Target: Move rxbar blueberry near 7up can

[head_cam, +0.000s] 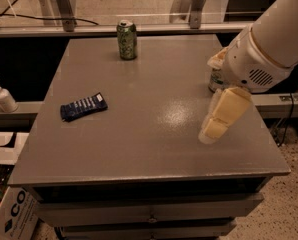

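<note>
The rxbar blueberry, a flat dark blue bar with white lettering, lies on the left part of the grey table. The 7up can stands at the right side, and only a sliver shows behind the white arm. My gripper, cream-coloured, hangs over the right part of the table in front of the can and points down-left. It is far to the right of the bar and holds nothing that I can see.
A darker can with a mottled green pattern stands at the table's back edge. A soap dispenser sits on a ledge at the left. A cardboard box is at the lower left. Drawers are below the tabletop.
</note>
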Controlling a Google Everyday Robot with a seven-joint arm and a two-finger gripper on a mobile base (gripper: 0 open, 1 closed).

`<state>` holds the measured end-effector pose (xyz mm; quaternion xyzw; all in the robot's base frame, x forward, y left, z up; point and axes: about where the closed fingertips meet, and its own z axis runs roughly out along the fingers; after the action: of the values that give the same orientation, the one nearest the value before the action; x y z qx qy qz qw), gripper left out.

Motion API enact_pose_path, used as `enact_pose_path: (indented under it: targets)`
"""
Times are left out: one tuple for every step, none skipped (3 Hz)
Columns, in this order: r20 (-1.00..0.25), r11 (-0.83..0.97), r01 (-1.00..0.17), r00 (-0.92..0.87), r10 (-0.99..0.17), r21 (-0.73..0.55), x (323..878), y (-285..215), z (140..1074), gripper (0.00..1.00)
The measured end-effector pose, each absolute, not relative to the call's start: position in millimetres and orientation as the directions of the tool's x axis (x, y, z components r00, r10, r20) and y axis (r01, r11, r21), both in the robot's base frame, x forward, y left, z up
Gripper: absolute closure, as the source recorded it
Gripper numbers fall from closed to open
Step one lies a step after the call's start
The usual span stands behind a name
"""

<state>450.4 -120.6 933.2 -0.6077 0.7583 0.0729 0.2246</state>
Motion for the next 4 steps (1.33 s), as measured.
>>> enact_pose_path:
  targets:
    - [-0.523, 0.257, -0.958, -0.155, -0.838, -0.130, 461, -94, 919, 0.00]
    - [-0.621, 0.264, -0.961, -0.157, -0.768, -0.082, 471, -76, 902, 0.00]
    - [-0.721, 0.249, -0.968, -0.156, -0.676, -0.024, 471, -56, 891, 0.00]
    - [-0.817, 0.240, -0.969, -0.180, -0.548, 0.053, 464, -46, 883, 0.00]
